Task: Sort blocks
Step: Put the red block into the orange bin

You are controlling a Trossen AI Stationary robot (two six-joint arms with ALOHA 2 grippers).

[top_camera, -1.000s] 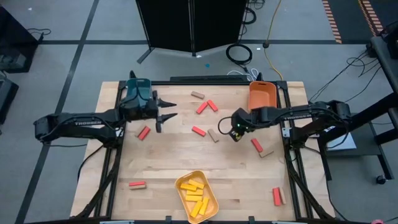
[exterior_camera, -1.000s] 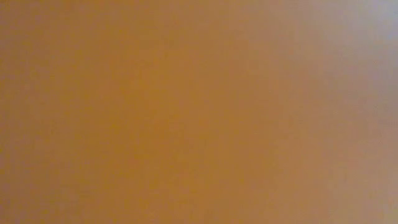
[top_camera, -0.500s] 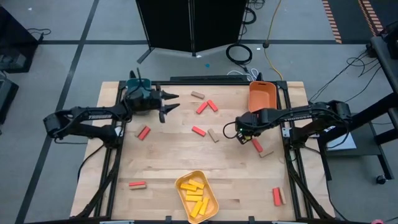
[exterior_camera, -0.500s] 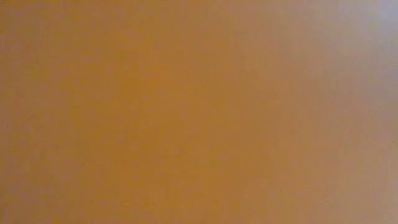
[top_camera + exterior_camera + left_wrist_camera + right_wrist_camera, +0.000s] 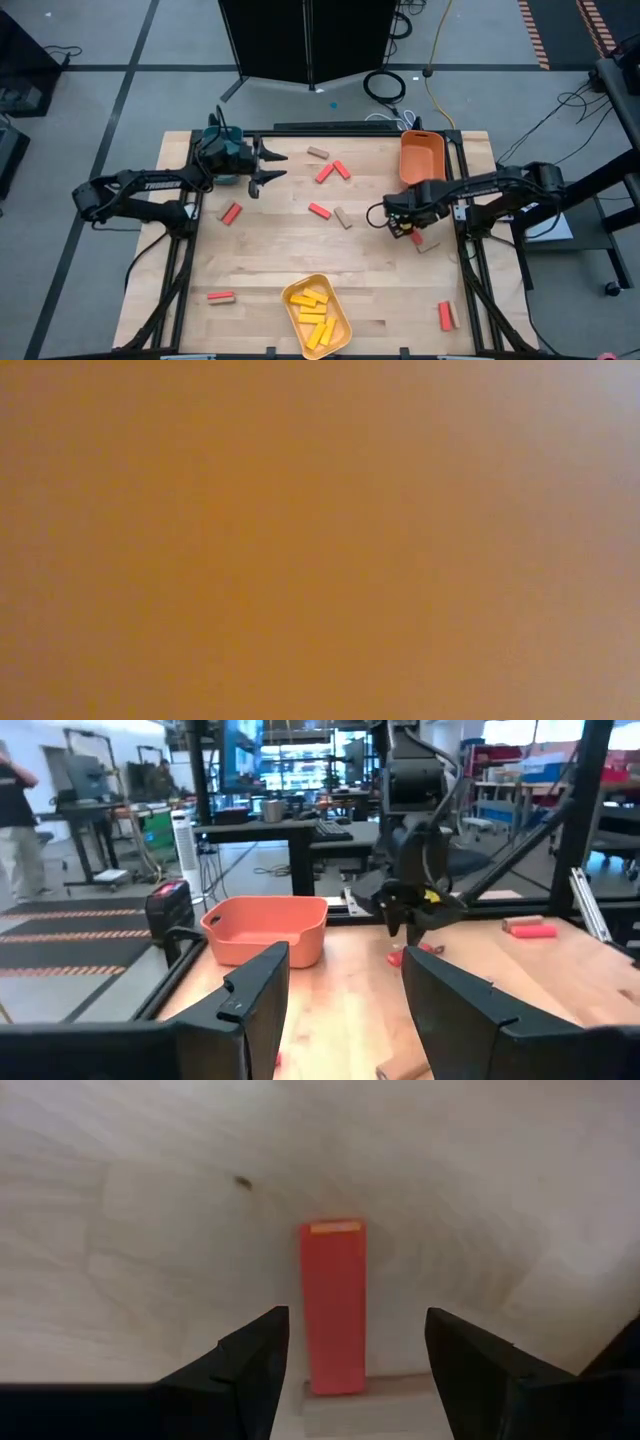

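Note:
Red and tan blocks lie scattered flat on the wooden table [image 5: 280,250]. Several yellow blocks lie in the yellow tray [image 5: 316,312] by the near edge. My right gripper [image 5: 405,227] hangs open, pointing down, over a red block [image 5: 333,1305] that lies flat between its fingers [image 5: 255,1355] without touching them; a tan block [image 5: 428,245] lies just to its near right. My left gripper [image 5: 265,168] is open and empty near the far left corner, beside the teal tray [image 5: 220,148]. The low view shows only an orange-brown blur.
The orange tray [image 5: 421,155] stands at the far right edge, just beyond my right arm, and shows in the left wrist view as the orange tray [image 5: 265,925]. Loose blocks lie at mid-table [image 5: 320,210], far centre [image 5: 325,173], near left [image 5: 221,297] and near right [image 5: 445,316].
My right gripper has moved toward the table's right and near edges, from beside the tan block at mid-table to above the red block near the right side. My left gripper has drawn slightly toward the far edge. No block has moved.

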